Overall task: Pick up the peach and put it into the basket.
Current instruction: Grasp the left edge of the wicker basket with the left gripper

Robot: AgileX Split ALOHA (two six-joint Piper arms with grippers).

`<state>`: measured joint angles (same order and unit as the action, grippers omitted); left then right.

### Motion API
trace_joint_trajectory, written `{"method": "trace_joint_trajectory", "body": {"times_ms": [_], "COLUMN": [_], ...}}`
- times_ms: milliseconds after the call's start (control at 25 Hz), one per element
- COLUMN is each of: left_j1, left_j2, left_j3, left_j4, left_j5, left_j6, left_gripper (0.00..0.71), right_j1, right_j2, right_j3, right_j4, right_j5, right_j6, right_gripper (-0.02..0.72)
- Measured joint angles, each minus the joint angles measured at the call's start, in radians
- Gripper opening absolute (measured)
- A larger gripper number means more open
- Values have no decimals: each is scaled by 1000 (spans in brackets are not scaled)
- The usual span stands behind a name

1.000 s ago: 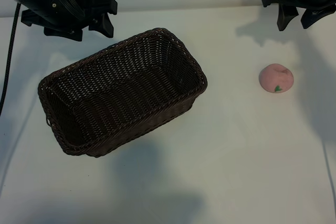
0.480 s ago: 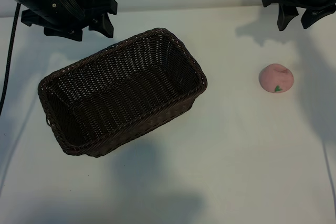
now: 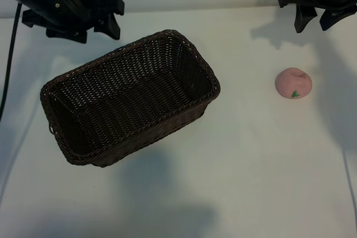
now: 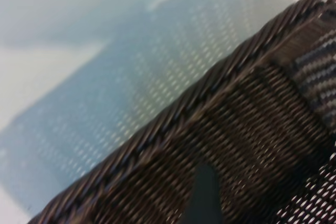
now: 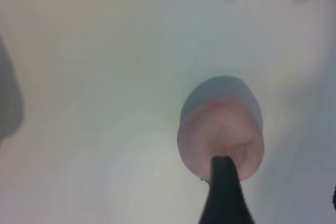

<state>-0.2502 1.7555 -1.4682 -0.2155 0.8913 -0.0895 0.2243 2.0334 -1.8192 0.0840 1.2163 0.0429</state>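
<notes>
The pale-pink peach (image 3: 293, 83) lies on the white table at the right, well apart from the dark-brown wicker basket (image 3: 134, 44), which sits at an angle left of centre with nothing in it. My right gripper (image 3: 313, 26) hangs open above the far right of the table, just beyond the peach and holding nothing. In the right wrist view the peach (image 5: 223, 124) shows past one dark finger (image 5: 224, 192). Over the far left, by the basket's far corner, my left gripper (image 3: 116, 19) stands open. The left wrist view shows the basket's rim (image 4: 210, 85) close under a finger (image 4: 205, 192).
The white table (image 3: 251, 165) stretches bare between basket and peach and along the near side. A black cable (image 3: 8, 65) runs down the left edge.
</notes>
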Motion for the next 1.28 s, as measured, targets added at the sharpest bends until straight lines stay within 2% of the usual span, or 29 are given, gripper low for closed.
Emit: {"method": "trace_joint_trajectory", "body": {"times_ms": [240, 600, 720, 1080, 1280], "left_j1": [0, 0, 0, 0, 2], "left_j2": [-32, -256, -306, -290, -226], "left_j3": [45, 407, 492, 643, 664], "left_j4": [90, 216, 254, 289, 306], "left_j5": [68, -21, -64, -197, -270], "left_j6": [-98, -316, -394, -553, -589], "left_gripper": [578, 578, 578, 578, 578], "right_j1": [0, 0, 0, 0, 0], "right_j2": [0, 0, 0, 0, 0], "right_j3": [0, 0, 0, 0, 0], "right_j4": [0, 0, 0, 0, 0], "right_j5": [0, 0, 0, 0, 0], "right_j6": [0, 0, 0, 0, -1], "right_gripper": [481, 481, 481, 481, 481]}}
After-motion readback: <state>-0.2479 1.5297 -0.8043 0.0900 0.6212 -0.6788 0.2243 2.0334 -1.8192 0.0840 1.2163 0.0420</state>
